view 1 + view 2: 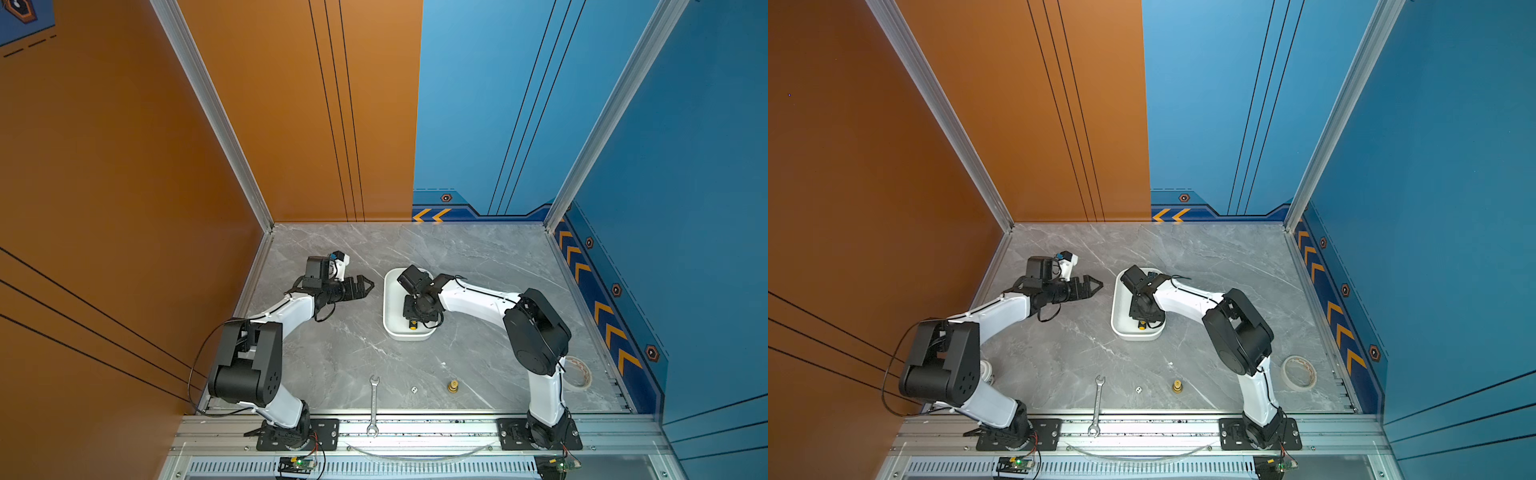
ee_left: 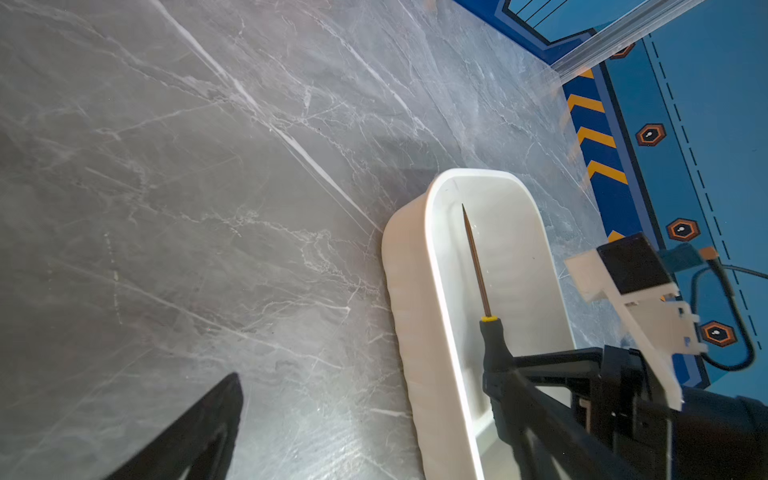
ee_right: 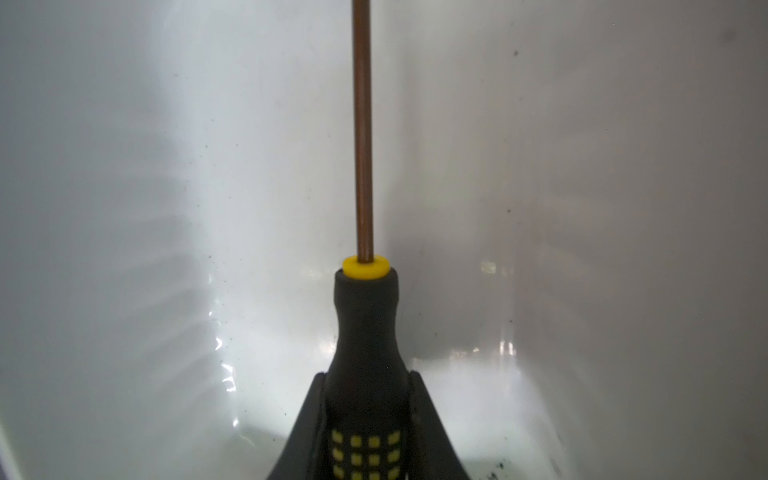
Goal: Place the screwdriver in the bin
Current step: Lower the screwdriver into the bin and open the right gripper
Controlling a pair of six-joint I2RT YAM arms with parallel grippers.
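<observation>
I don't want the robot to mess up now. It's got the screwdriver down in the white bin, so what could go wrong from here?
The right gripper is shut on the handle of the screwdriver, so if it lifts before opening, the tool may come out again. The thin shaft points at the far end wall of the bin; a push forward might jab it. The gripper sits low inside, so a sideways move could nudge the bin.

Stray hardware is lying on a grey marble tabletop (image 1: 478, 257)
A silver wrench (image 1: 373, 405) is lying across the front edge, with a die (image 1: 414, 390) (tiny, white) and a brass fitting (image 1: 453, 386) sitting nearby; a tape roll (image 1: 1298, 372) is resting well apart.
</observation>
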